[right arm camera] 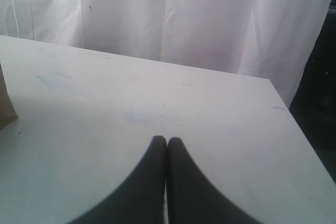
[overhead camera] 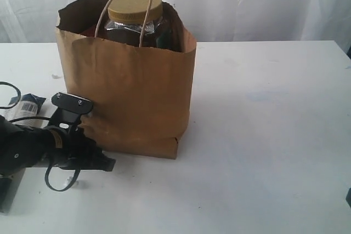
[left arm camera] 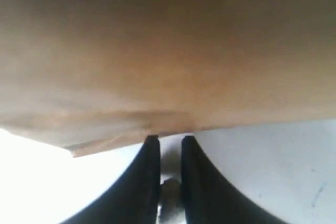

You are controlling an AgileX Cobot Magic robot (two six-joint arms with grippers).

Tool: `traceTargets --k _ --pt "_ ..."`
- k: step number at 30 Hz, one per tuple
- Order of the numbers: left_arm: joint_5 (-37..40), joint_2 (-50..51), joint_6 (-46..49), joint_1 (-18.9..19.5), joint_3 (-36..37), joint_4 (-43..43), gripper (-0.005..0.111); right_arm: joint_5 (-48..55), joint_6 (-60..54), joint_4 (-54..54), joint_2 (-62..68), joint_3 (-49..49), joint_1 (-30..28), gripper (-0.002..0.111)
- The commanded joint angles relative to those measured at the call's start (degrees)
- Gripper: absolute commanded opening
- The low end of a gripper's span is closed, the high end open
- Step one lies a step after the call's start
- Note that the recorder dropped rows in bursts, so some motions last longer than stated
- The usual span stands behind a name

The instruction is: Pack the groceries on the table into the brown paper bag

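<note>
Your left arm (overhead camera: 30, 149) is matte black, with a flat black plate (overhead camera: 70, 102) (two pale screws (overhead camera: 80, 101) in it) back from the left gripper (left arm camera: 170, 139) and a thin black cable (overhead camera: 59, 183) looped beneath. The right gripper (right arm camera: 167, 140) has smooth, black, curved fingers (right arm camera: 149, 182) tapering to blunt tips.

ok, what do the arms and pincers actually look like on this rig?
The left arm is black with rounded links. A thin black cable loops off it, and it has a flat black bracket with two small pale screws. The left pincer has two matte black fingers, broad at the base and curving to narrow tips. The right pincer has the same black tapered pair. A tan-brown band is visible round the left arm near the wrist.
</note>
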Motion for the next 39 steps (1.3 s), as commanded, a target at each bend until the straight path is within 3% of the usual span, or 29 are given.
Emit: traceTargets --k 1,6,16,24,30,35,39 --pt "10.21 -1.12 -0.66 -0.27 0.78 -0.10 0.000 -0.32 0.03 0.19 0.22 0.13 0.11 0.000" --pt "12.04 -5.96 -1.15 -0.27 0.91 -0.10 0.000 -0.32 0.03 0.19 0.22 0.13 0.11 0.000" --pt "25.73 -18.47 -0.48 -0.27 0.91 -0.10 0.000 -0.32 0.03 0.19 0.22 0.13 0.11 0.000" --pt "26.47 -35.63 -0.94 -0.27 -4.43 -0.56 0.000 -0.32 0.03 0.18 0.22 0.13 0.11 0.000" --pt "16.13 -40.01 0.75 -0.27 -13.91 0.62 0.000 -0.32 0.03 0.18 0.22 0.13 0.11 0.000" --pt "1.64 -33.94 2.56 -0.27 -17.82 2.22 0.000 -0.32 0.03 0.18 0.22 0.13 0.11 0.000" --pt "-5.29 -27.10 7.42 -0.27 -19.27 3.89 0.000 -0.32 0.03 0.18 0.22 0.13 0.11 0.000"
